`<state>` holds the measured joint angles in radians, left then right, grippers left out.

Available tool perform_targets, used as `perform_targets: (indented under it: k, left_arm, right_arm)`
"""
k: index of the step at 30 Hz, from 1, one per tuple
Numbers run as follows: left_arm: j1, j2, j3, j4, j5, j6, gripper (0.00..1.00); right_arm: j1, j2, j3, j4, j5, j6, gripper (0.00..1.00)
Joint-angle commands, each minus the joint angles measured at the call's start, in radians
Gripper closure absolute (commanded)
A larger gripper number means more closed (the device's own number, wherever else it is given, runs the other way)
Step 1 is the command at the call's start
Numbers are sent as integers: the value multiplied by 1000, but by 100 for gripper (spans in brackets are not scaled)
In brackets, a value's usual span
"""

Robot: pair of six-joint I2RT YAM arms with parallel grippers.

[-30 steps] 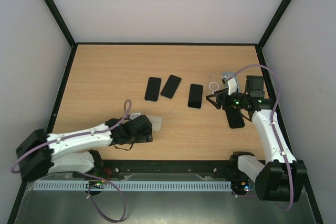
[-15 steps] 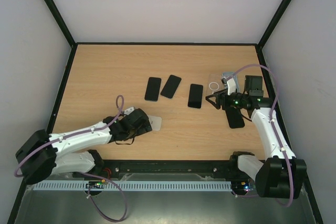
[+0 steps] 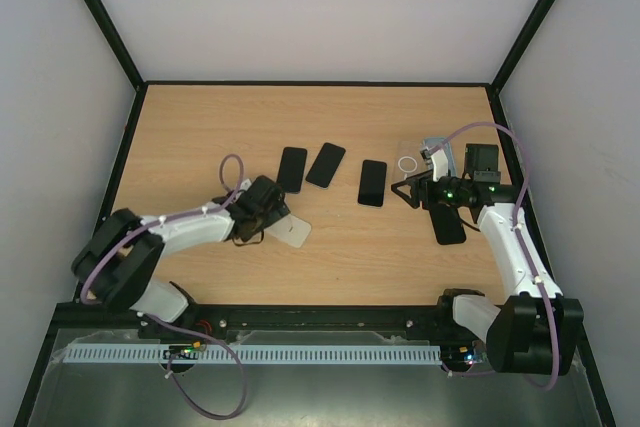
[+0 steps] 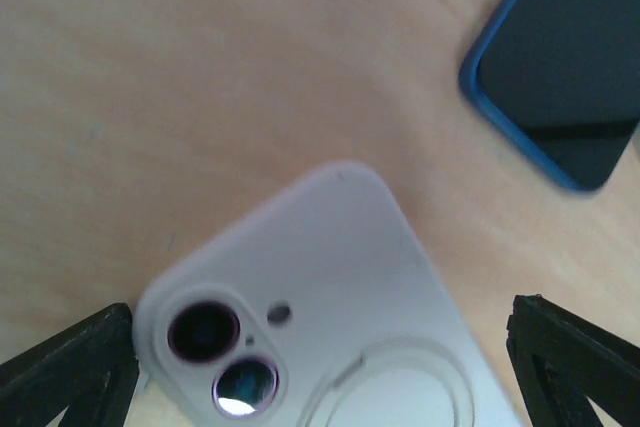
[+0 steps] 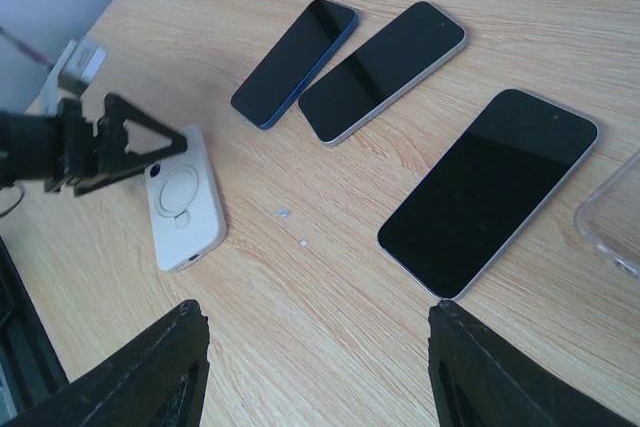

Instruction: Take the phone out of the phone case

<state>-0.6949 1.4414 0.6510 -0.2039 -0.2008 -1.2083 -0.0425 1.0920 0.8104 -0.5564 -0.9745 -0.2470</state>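
- Wooden table (image 3: 200,137), walled on three sides, with a black rim.
- Left arm (image 3: 185,232) lies low and reaches out over the near-left part of the table. Right arm (image 3: 510,247) rises along the right edge, with its wrist bent in toward the middle.
- Left gripper (image 4: 322,362): jaws spread wide and holding nothing. Its black fingers (image 4: 70,367) stand on either side of the camera end of the white phone case (image 4: 330,277). The left one is just beside the case's corner; whether it touches cannot be told.
- Right gripper (image 5: 315,327): fingers apart with only bare wood between them. It hangs above the table on the right, pointing toward the row of phones.
- The white phone case lies flat and back up on the near-left part of the table, well apart from the other phones. Two lenses show in its camera cutout, so the phone sits inside. There is a ring mark on the back.
- Three bare-looking phones lie face up in a loose row at mid-table:
  - blue-edged phone (image 5: 295,62) on the left
  - silver-edged phone (image 5: 383,70) just beside it
  - dark phone (image 5: 490,192) apart on the right
- A fourth dark phone (image 3: 449,224) lies partly under the right wrist.
- A clear case (image 3: 408,163) with a ring mark lies beside the dark phone, on its far-right side.
- Two pale specks (image 5: 283,213) sit on the wood between the white case and the dark phone.
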Motion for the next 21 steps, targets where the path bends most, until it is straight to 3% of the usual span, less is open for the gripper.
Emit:
perform_targets:
  k: [1,7,12,17,21]
  left_arm:
    - [68,151,90,43,29,112,0]
    - [27,366,285,-40,12,183,0]
    - [-62,446,378,-152,-53,185,1]
    - [-133,466,375,-258,-92,172,0]
    - [-162,450,324,-265,-31,188,0]
  right_arm:
    - [-2,7,1,-9,-10,-13,41]
    - [-2,21,7,-22,-13,-24,41]
    - [-2,25,11,-31,-16,-29,41]
    - [-2,35,15,-42,-24,-39,41]
    - [-2,40,19,-49,-29,-47,41]
